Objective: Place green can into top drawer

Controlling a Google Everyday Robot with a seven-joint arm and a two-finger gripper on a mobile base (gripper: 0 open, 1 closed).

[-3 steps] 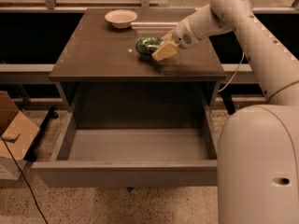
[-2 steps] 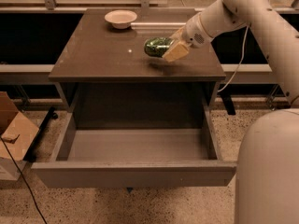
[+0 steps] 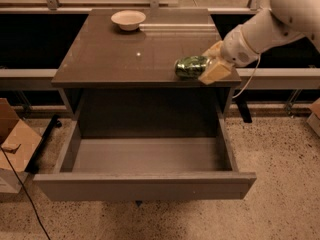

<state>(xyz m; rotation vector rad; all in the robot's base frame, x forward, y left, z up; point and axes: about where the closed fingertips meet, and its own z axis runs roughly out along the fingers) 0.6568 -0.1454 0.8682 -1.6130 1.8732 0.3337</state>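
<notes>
Shifted since a second ago, together with the arm: small dark green mottled drink can [image 3: 190,67], taken from mid-top rightward and nearer the front edge of the dark brown cabinet top [image 3: 125,59]. Lies on its side, long axis running left to right, pointing straight into the white arm's tan-fingered gripper [image 3: 207,64]. Gripper at the can's right end, closed on it, one finger behind and one in front. Cannot tell whether lifted clear of the surface or just touching.

Wide shallow grey-brown top drawer [image 3: 145,186] pulled fully out, below and forward of the can, cavity open upward. Can above the cabinet top's front right corner, not yet past its edge. Probably calls for a forward carry past the edge, then a descent into the drawer's right half. Pale round bowl [image 3: 128,19] unmoved at the back, well apart.
</notes>
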